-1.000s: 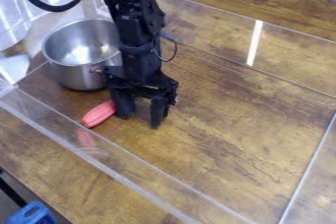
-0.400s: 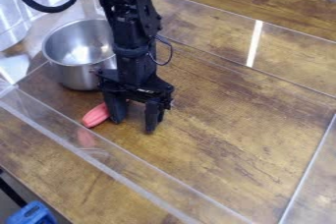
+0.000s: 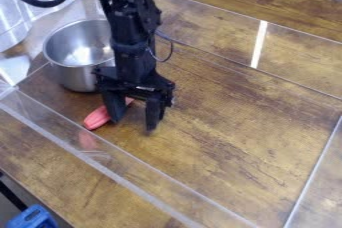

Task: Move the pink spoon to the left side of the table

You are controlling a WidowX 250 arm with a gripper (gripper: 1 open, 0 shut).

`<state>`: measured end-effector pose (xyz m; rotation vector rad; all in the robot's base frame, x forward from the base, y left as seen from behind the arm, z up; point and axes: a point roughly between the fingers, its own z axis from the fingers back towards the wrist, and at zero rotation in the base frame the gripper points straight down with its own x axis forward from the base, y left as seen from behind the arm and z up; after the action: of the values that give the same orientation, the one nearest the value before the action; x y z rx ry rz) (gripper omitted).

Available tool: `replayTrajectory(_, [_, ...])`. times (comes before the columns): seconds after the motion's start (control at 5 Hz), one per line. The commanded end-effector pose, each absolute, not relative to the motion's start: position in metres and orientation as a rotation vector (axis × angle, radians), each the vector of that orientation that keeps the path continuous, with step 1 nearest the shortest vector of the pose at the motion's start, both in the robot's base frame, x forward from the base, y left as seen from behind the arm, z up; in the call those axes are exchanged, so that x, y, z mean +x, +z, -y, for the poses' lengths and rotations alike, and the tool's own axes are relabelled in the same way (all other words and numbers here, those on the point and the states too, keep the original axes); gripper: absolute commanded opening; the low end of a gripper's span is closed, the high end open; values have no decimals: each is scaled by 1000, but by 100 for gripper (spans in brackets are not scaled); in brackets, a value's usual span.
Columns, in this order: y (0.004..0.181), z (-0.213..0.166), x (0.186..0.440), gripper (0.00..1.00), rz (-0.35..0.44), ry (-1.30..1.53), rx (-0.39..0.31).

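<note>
Brown wood-grain table (image 3: 234, 122) under everything, clear acrylic wall (image 3: 127, 167) along the near edge. So the gripper (image 3: 134, 117) is down low over the wood with its fingers spread apart, and I can't tell if they've got hold of anything. Pink spoon (image 3: 98, 118) is right there at the fingers, handle poking out to one side. Steel pot (image 3: 80, 54) sits just beside the arm.
</note>
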<state>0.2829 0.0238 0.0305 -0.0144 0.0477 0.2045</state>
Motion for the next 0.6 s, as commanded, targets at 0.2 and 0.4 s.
replayTrajectory(0.2, [47,-36,294,0,34,208,-11])
replayTrajectory(0.4, [44,-37,295,0,36,226,-9])
